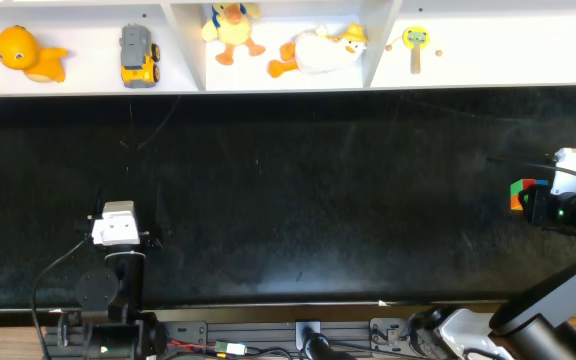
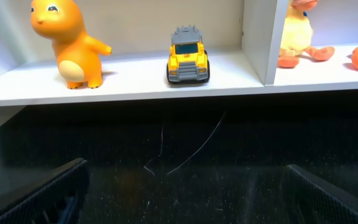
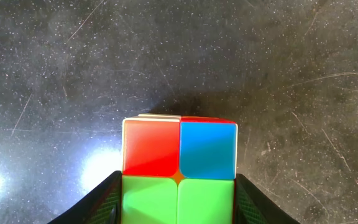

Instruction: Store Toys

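A colour puzzle cube (image 3: 179,168) with red, blue and green squares rests low over the black table at the far right (image 1: 518,193). My right gripper (image 3: 179,202) is shut on the cube, one finger pressed against each side. My left gripper (image 2: 185,199) is open and holds nothing; it sits near the table's front left (image 1: 118,228) and faces the white shelf (image 2: 135,87). On that shelf stand an orange toy animal (image 2: 70,40) and a yellow toy truck (image 2: 188,55).
The shelf (image 1: 288,88) along the back has dividers. From left to right it holds the orange toy (image 1: 28,52), the truck (image 1: 138,55), a yellow duck plush (image 1: 231,30), a white duck plush (image 1: 318,50) and a small rattle (image 1: 415,42).
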Controlling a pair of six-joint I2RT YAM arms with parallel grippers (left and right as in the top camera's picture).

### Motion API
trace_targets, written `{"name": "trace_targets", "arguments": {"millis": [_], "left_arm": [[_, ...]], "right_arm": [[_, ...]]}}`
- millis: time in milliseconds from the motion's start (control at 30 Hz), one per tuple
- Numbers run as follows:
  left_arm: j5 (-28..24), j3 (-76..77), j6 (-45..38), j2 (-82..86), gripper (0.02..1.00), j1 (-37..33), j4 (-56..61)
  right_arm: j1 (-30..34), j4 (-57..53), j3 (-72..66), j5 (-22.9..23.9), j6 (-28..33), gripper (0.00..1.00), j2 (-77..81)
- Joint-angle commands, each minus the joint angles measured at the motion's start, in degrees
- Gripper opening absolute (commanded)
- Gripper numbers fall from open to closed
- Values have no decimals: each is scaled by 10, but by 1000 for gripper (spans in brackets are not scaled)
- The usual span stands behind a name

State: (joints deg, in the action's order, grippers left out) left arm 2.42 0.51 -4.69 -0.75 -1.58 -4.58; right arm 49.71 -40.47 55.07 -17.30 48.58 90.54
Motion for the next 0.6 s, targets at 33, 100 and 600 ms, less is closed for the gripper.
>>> {"name": "trace_targets", "arguments": {"millis": [33,100,600], "left_arm": [[3,-1,-9,6,998,0,-2],[3,-1,-9,6,998,0,-2],[3,-1,-9,6,998,0,-2]], "right_arm": [[-3,5,13,8,-10,452,1],[-6,6,16,8,-20,441,1],[-89,7,136,8,-65,417,1]]}}
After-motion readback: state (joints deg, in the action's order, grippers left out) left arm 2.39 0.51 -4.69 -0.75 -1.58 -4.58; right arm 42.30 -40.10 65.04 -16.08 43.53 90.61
